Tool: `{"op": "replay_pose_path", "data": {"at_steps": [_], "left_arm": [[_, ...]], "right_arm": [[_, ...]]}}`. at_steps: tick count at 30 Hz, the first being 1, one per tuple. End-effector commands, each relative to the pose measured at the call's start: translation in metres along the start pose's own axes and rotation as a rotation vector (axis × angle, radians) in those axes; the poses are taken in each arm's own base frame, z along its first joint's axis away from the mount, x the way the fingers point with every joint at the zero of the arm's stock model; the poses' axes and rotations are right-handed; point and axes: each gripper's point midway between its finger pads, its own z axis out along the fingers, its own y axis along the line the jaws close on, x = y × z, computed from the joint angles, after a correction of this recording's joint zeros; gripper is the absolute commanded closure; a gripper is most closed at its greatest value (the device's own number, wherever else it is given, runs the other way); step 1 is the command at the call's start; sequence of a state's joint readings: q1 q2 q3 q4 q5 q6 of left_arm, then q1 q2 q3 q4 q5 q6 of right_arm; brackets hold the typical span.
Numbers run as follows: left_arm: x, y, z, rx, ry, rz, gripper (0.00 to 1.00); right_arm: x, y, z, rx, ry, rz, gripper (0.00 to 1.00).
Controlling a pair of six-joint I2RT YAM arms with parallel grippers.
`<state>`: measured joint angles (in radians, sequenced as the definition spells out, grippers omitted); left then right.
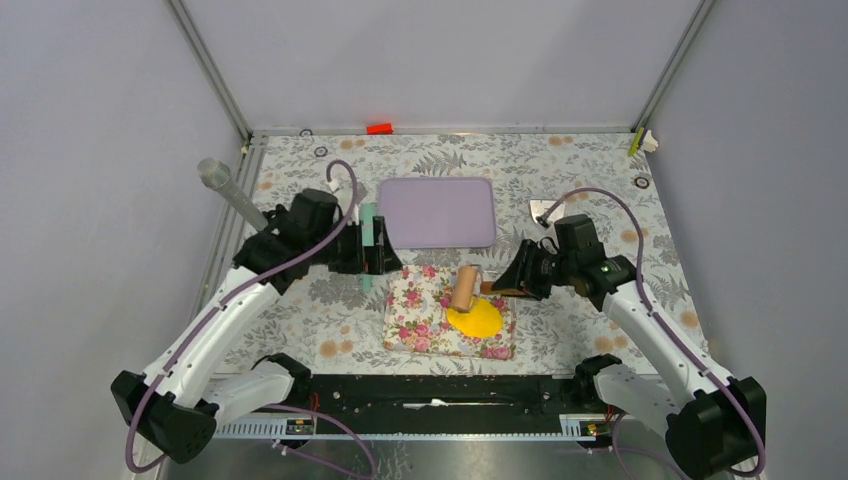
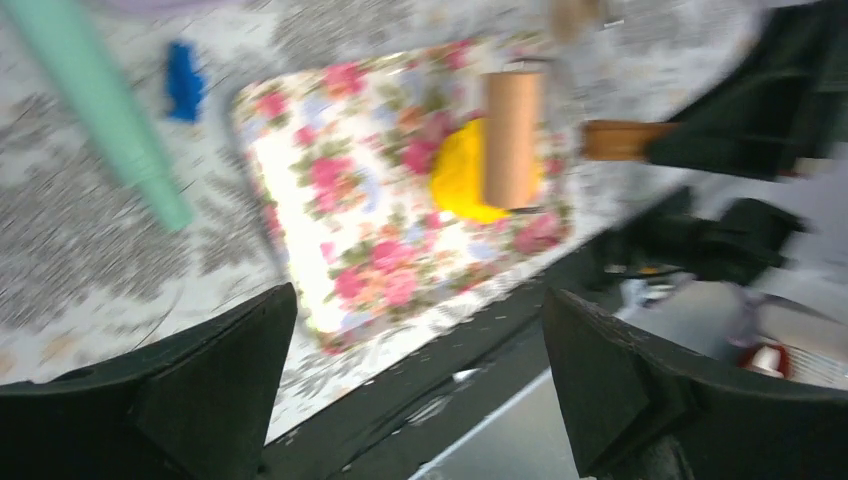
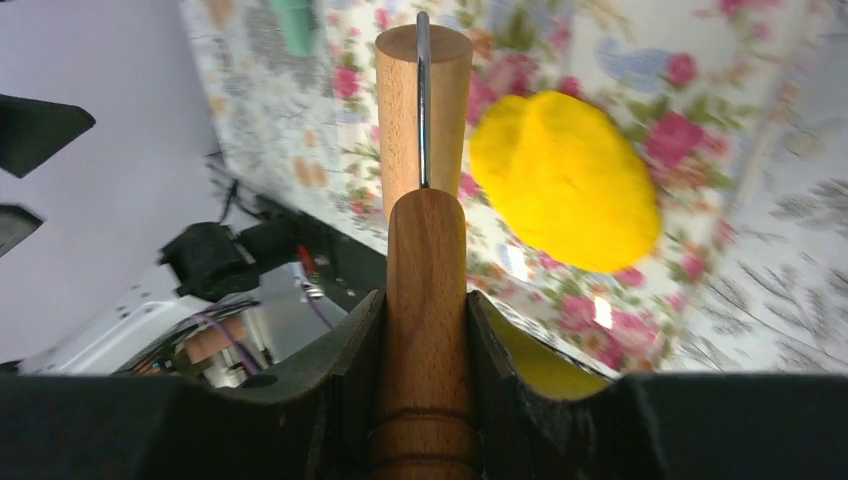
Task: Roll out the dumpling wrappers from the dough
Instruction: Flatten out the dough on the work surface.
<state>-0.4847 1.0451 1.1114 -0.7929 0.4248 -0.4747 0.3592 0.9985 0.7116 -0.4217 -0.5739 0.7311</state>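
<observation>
Right gripper [image 3: 425, 320], clenched on the turned wooden handle of a small wooden roller [image 1: 465, 288]; the pale barrel hangs above the edge of the dough [image 1: 478, 320], a bright yellow, rounded, partly flattened lump. The dough lies toward the near right part of a rectangular board [image 1: 420, 315] covered in a pink rose print, itself set on the fern-patterned table [image 1: 600, 180]. Judged by its smooth, domed surface, the lump is soft, light and clay-like: it should spread under the barrel and may cling to it, and a hard pinch would dent it. It is best taken lightly by its thicker edge or lifted from beneath. Left gripper [image 2: 410, 380], released, its jaws wide apart with nothing between them, hangs left of the board beside a mint-green stick [image 1: 368, 245] lying on the table. Beyond the board lies a lavender rounded rectangular mat [image 1: 437, 212]. Count: one lump of dough, no finished wrapper discs in sight, one roller, one printed board, one lavender mat, one green stick.
</observation>
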Motion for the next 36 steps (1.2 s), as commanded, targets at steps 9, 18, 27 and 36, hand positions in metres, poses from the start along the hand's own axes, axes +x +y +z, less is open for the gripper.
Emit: {"op": "replay_pose_path", "data": {"at_steps": [9,18,27,36], "left_arm": [[0.081,0.114,0.076,-0.482,0.024,-0.089,0.01],[0.112,0.126,0.105,-0.489,0.108,-0.122,0.05],[0.124,0.139,0.118,-0.519,0.109,-0.115,0.25],[0.137,0.139,0.129,-0.53,0.172,-0.109,0.91]], "right_arm": [[0.013,-0.038,-0.042,0.283,0.048,-0.02,1.0],[0.017,-0.021,-0.036,0.198,0.087,0.098,1.0],[0.016,-0.008,-0.03,0.1,0.085,0.113,1.0],[0.014,-0.027,-0.031,0.197,0.033,0.162,1.0]]}}
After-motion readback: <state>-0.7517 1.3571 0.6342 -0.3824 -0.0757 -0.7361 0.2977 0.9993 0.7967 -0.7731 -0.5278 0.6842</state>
